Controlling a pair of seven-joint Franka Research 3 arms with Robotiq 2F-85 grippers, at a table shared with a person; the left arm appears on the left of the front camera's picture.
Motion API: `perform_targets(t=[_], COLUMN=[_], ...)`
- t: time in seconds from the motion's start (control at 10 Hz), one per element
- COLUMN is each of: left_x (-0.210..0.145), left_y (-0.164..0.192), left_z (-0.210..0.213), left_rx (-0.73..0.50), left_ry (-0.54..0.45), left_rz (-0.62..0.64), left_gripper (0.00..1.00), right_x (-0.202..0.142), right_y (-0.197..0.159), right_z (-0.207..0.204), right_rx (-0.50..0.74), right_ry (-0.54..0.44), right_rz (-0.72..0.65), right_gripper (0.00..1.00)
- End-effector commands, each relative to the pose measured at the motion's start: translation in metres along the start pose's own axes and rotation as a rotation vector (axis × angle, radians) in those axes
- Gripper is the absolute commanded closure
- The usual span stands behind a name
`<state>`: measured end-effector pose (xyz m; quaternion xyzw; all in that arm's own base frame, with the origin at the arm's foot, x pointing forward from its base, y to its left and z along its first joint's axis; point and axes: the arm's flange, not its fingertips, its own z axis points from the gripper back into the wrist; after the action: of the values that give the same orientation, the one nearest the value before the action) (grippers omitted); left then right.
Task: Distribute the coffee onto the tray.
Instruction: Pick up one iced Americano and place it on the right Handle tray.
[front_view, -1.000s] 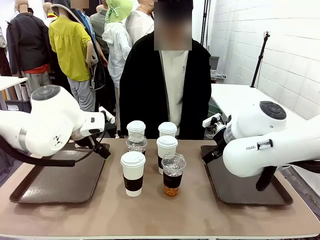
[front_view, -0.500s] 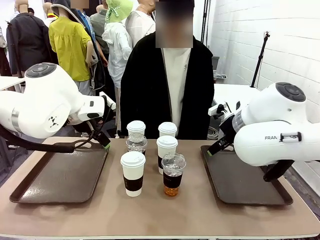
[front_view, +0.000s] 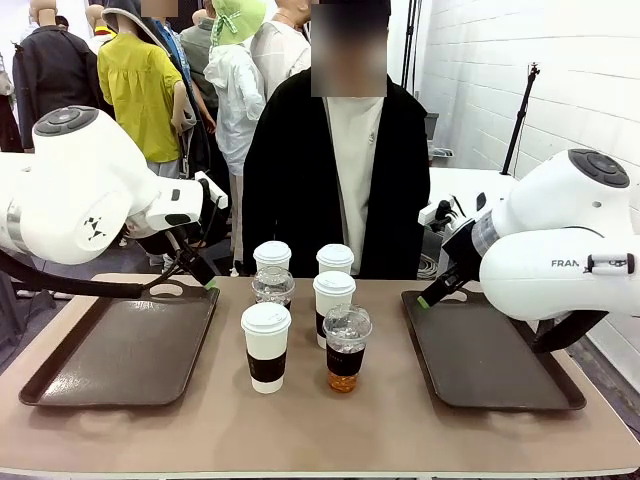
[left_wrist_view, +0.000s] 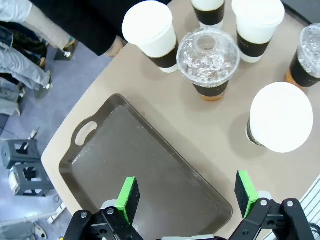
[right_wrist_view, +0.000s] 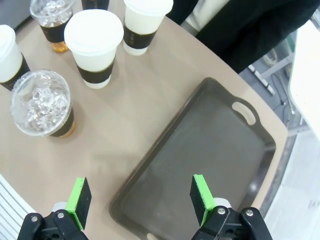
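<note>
Several coffee cups stand in a cluster at the table's middle: white lidded paper cups (front_view: 266, 345) with black sleeves, and clear dome-lidded cups (front_view: 346, 345) of amber drink. My left gripper (front_view: 203, 273) hovers open over the far right corner of the left tray (front_view: 110, 360). In its wrist view the left gripper (left_wrist_view: 187, 195) holds nothing, and a dome-lidded cup (left_wrist_view: 208, 57) and a white cup (left_wrist_view: 280, 117) lie ahead. My right gripper (front_view: 432, 293) hangs open over the far left corner of the right tray (front_view: 500, 370). The right gripper (right_wrist_view: 141, 195) is empty above the right tray (right_wrist_view: 210, 145).
A person in a black jacket (front_view: 300, 180) stands at the far side, right behind the cups. Both brown trays are bare and have cut-out handles (right_wrist_view: 243, 112). The table's rounded corner (left_wrist_view: 75, 125) drops to the floor beside the left tray.
Both arms have lifted and drawn back, raising their grippers a little above the trays' inner far corners. The cups have not moved.
</note>
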<state>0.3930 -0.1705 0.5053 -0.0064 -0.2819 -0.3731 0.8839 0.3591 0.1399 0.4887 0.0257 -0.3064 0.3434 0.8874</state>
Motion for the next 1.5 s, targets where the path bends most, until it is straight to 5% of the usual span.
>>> perform_targets(t=[0.0,0.6,1.4], left_x=[-0.008,-0.025,-0.033], left_y=[0.013,0.04,0.044], left_z=[0.012,0.034,0.042], left_rx=[-0.109,-0.305,-0.342], left_ry=[-0.046,-0.169,-0.214], left_rz=[-0.038,-0.118,-0.103], left_gripper=[0.0,0.0,0.0], right_x=[-0.001,-0.001,-0.003], right_y=[-0.011,-0.029,-0.028], right_z=[0.006,0.017,0.02], right_rx=[0.092,0.301,0.303], right_ry=[-0.076,-0.273,-0.276], right_rz=[0.043,0.147,0.145], right_gripper=[0.0,0.0,0.0])
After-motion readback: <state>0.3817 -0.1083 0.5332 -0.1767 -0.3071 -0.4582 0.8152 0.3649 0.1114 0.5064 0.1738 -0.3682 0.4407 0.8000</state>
